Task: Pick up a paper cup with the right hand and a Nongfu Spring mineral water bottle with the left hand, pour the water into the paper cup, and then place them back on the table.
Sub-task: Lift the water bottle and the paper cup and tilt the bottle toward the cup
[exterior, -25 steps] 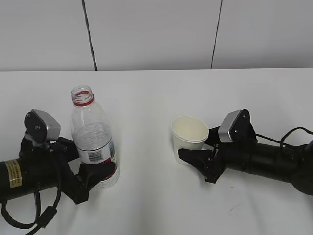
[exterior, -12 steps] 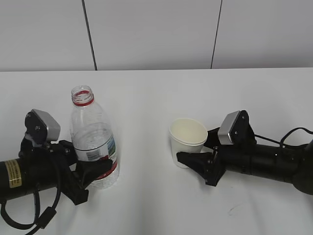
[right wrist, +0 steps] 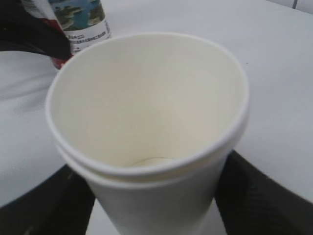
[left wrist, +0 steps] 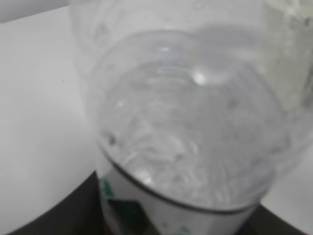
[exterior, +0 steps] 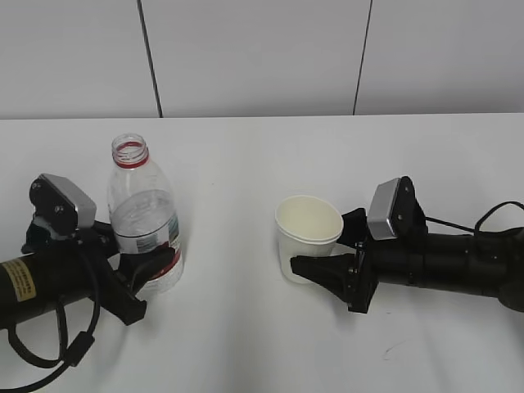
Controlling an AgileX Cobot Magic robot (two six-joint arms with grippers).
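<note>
**Plastic bottle and paper cup both gripped, ready for pour**

Clear bottle [exterior: 144,225] sat at left of frame, left gripper [exterior: 146,274] clamped on its lower body, low so the open neck stayed free. Right gripper [exterior: 321,268] held the cup [exterior: 308,237] at centre, fingers round the base, mouth up to receive. Cup looked empty. Water level hard to read; left wrist view blurred. Table [exterior: 262,155] contact unclear.

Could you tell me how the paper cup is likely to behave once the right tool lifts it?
The paper cup looks thin-walled and empty, so it is probably very light and may deform if squeezed hard. The right tool grips it low on the wall, under the wide rim, so it could tilt. Its smooth, tapered side may also slip downward.
</note>
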